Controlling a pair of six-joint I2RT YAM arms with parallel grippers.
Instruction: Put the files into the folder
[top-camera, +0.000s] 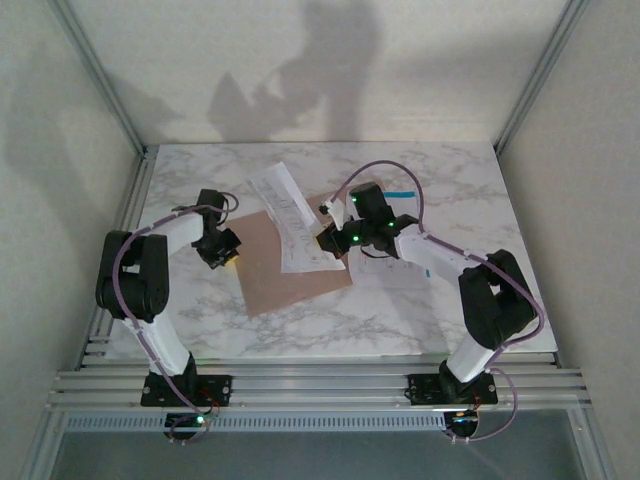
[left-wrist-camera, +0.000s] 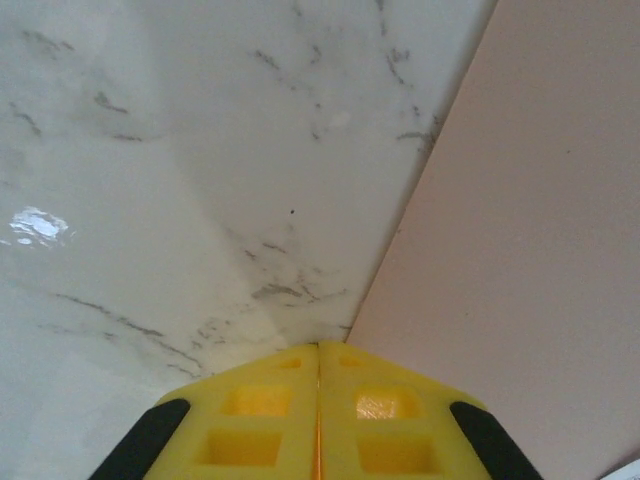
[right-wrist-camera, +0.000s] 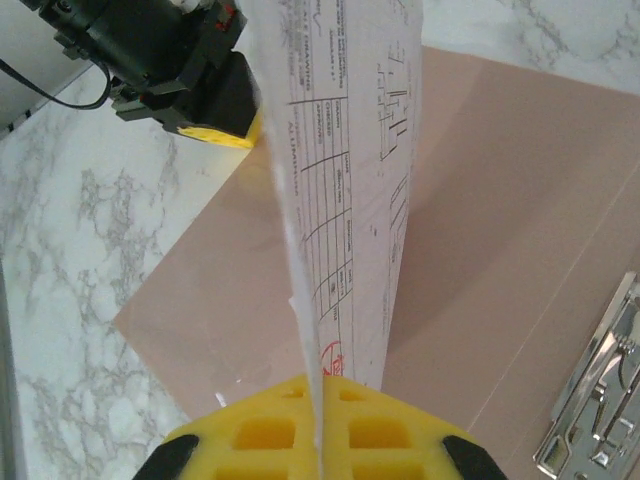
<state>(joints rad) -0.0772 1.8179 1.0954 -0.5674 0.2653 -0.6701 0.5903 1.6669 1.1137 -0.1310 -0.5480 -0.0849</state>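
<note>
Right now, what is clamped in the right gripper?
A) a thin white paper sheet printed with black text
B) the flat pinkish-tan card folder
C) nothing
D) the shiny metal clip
A: in the right wrist view the white printed paper sheet rises edge-on out of the shut right gripper, above the pinkish-tan card folder lying on the table.

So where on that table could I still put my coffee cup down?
The marble table is bare along the near edge, between the folder and the arm bases, and in the far left corner behind the left gripper. The middle is crowded: the right gripper holds a printed sheet over the folder.
</note>
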